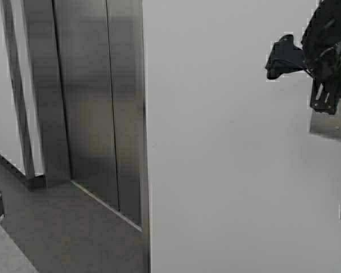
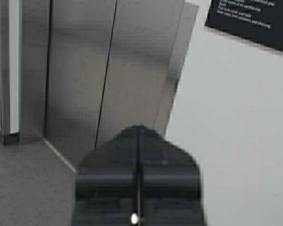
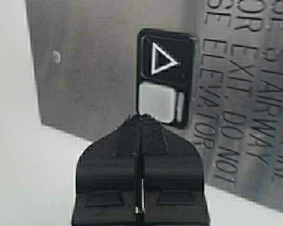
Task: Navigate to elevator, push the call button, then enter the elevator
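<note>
The high camera looks forward and down at the elevator [image 1: 96, 114] doors, left of the right gripper [image 1: 281, 60]. The left wrist camera shares those doors beyond its gripper [image 2: 138, 141]. The right wrist camera sits very close, facing the call button [image 3: 166, 77] just past its fingertips.

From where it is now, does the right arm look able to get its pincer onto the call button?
Probably yes. The right pincer, fingers shut, points straight at the call button on its grey metal plate, with nothing between them. Whether it already touches cannot be told.
</note>
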Controlling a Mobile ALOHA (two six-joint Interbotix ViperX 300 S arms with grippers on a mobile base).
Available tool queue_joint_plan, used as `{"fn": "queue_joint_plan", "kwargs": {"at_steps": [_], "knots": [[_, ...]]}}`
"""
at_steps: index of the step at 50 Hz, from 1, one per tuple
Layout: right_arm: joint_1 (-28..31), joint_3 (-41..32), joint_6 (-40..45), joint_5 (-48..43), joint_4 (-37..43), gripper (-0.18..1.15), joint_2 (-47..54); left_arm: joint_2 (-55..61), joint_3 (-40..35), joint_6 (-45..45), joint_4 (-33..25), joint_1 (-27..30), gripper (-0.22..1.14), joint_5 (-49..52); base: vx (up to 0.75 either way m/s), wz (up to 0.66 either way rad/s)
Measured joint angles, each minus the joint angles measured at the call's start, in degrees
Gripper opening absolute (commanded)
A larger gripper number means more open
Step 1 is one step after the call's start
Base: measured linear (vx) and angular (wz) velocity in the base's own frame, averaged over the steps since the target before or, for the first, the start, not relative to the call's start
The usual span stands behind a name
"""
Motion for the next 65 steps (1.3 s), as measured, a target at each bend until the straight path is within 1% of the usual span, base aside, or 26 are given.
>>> {"fn": "queue_joint_plan", "kwargs": {"at_steps": [11,26,35,39,45,49,53,59,65], "knots": [[-1.49,-2.11,-0.26,-0.7,-2.2,0.06,2.02,0.7,0.0,0.18,-0.09,0.0,0.02,0.0,0.0,0.0],[-1.67,-4.75,-0.44,-2.2,-2.81,0.06,3.43,1.85,0.09,0.26,-0.09,0.0,0.02,0.09,0.0,0.0],[-1.67,-4.57,-1.41,-2.29,-2.9,0.06,3.25,2.02,0.0,0.35,-0.09,0.0,0.02,0.09,-0.01,0.0],[-1.41,-3.34,-2.11,-2.37,-2.9,0.06,2.02,2.02,0.09,0.26,-0.09,0.0,0.02,0.09,-0.01,0.0],[1.93,-0.97,-2.29,-2.37,-1.41,0.06,-2.81,2.02,0.0,0.09,-0.09,0.0,0.02,0.09,0.0,0.0],[5.54,0.35,-3.25,-2.37,1.76,0.06,-6.15,2.02,0.0,0.09,-0.09,0.0,0.02,0.0,0.0,0.0],[9.4,1.76,-6.33,-2.37,7.21,0.06,-9.58,2.02,0.0,0.09,-0.09,0.0,0.02,0.09,0.0,0.0],[14.33,2.37,-13.8,-2.37,18.63,0.06,-14.5,1.85,0.0,0.09,-0.09,0.0,0.02,0.09,-0.01,-0.03],[18.81,1.58,-22.68,-1.85,32.61,0.06,-19.25,1.49,0.0,0.18,-0.09,0.0,0.02,0.09,-0.02,-0.04]]}}
